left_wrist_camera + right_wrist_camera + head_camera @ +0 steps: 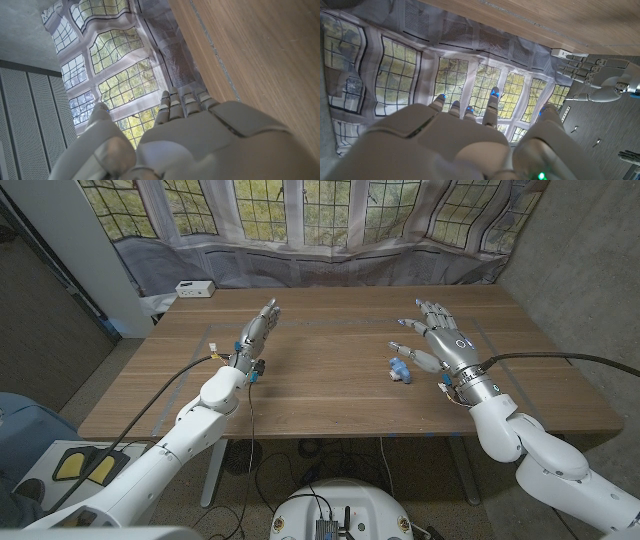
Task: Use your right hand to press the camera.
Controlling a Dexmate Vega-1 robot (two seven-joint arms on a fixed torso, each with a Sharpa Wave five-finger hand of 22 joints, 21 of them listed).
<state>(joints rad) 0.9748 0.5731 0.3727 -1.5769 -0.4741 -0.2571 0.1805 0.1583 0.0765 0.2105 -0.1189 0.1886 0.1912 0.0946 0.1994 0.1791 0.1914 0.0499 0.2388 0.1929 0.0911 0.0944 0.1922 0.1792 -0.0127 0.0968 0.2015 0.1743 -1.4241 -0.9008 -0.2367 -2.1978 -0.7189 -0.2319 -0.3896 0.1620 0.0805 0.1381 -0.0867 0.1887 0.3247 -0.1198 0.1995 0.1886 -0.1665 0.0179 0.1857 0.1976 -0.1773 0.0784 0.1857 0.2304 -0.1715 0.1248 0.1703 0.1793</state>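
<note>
Over the left half of the tabletop [330, 395] the left hand [255, 335] stands on its edge with fingers straight and together, holding nothing, well apart from the work. Behind it, near the far left corner, a small white box [194, 289] sits on the wood, clear of any path. Right of the middle lies the camera [401, 369], a small blue-and-white thing (too small here to make out its button or which way it faces), resting on the bare wood toward the right half, roughly midway between the near and far edges. Just beside it on its right, the right hand [440, 340] hovers wide and empty, fingers spread and reaching toward the far edge, thumb nearest the camera. To press well, I judge the hand should shift left until a fingertip is over the camera, then come straight down slowly, since so light an object would likely skid if pushed from the side. Nothing lies between hand and camera.
</note>
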